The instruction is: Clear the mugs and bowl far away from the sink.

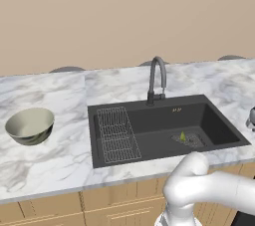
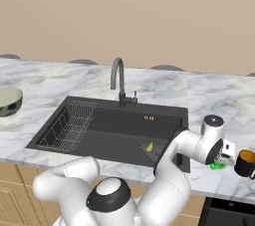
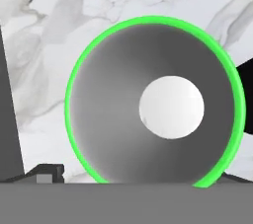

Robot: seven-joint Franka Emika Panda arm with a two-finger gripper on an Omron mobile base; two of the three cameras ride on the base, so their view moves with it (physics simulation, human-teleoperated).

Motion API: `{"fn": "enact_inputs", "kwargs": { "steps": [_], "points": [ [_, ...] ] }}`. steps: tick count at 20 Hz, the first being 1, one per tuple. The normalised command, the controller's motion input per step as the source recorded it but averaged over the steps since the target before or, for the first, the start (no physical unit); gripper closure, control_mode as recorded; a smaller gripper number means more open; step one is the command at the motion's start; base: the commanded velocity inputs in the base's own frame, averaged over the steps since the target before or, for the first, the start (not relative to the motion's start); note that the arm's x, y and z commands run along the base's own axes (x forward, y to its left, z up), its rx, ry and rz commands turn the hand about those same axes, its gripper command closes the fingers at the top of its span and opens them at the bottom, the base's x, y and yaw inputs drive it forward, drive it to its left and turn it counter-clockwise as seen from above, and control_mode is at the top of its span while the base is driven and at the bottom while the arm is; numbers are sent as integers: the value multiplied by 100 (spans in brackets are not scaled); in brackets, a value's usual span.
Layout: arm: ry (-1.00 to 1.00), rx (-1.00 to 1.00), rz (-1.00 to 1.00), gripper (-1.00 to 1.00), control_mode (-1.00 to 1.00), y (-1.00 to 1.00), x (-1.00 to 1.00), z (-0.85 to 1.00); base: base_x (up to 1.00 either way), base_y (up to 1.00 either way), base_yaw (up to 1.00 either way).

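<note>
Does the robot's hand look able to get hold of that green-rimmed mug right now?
Probably yes. The gripper hangs right over the green-rimmed mug, its open mouth facing the hand camera with nothing between. The dark mug stands close beside and might crowd one finger.

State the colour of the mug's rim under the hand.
Bright green rim, clearest in the hand view.

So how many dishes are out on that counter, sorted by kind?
Bowls: 1, the pale bowl left of the sink.
Mugs: 2, a green-rimmed mug and a dark mug with an orange inside, both right of the sink.
Total: 3 dishes.
</note>
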Motion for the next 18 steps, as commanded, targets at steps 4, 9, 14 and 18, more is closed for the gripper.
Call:
{"fn": "enact_inputs", "kwargs": {
  "steps": [4, 9, 14, 18],
  "points": [
    [-7, 0, 0, -100, -100, -56, 8, -6, 0, 0, 0],
    [-1, 0, 0, 100, -100, -34, 23, -11, 0, 0, 0],
    [6, 0, 0, 100, -100, -5, 30, -18, 0, 0, 0],
    [17, 0, 0, 100, -100, 0, 18, -2, 0, 0, 0]
  ]
}}
